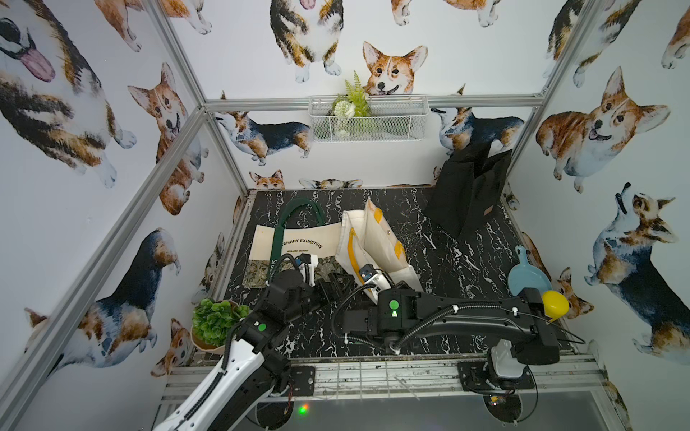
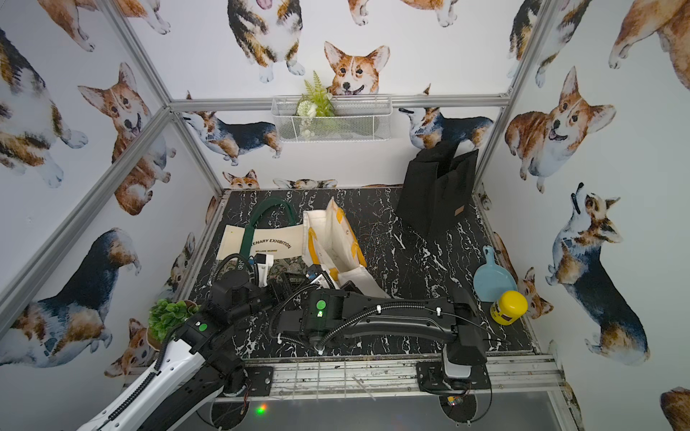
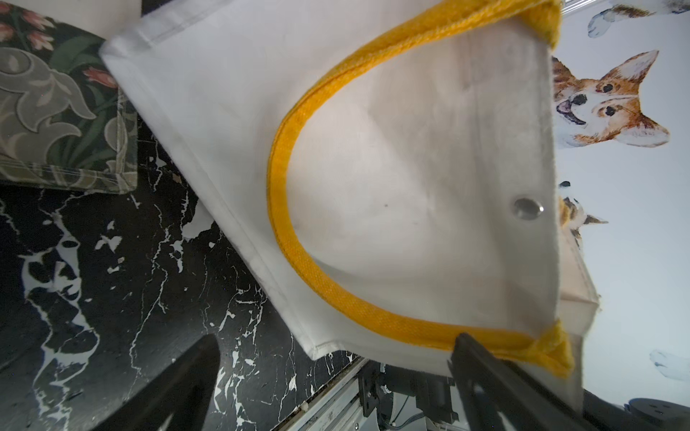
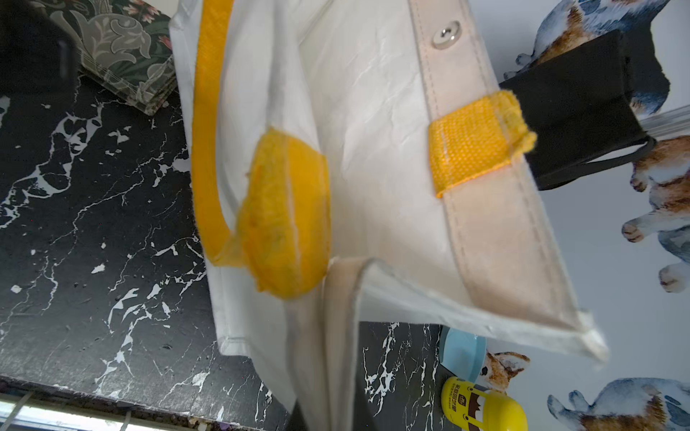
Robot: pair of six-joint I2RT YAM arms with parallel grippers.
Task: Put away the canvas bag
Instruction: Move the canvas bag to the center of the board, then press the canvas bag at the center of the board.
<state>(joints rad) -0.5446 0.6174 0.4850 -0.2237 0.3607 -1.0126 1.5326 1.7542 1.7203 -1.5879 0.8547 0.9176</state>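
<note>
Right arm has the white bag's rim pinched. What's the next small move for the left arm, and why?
Probably close the left gripper on the white bag beside its yellow handle. Its jaws stand wide open with the bag's edge between them, and the right gripper is shut on the rim, so a second grip would likely steady the mouth.

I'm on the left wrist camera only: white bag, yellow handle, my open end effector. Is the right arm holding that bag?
Observer: Yes, the right end effector is shut on the white bag at its near rim.
Operator: What's the floral cloth beside it?
Observer: The bottom of a flat tote with a green handle, lying to the white bag's left.
Operator: Anything farther back?
Observer: A black bag stands in the far right corner.
</note>
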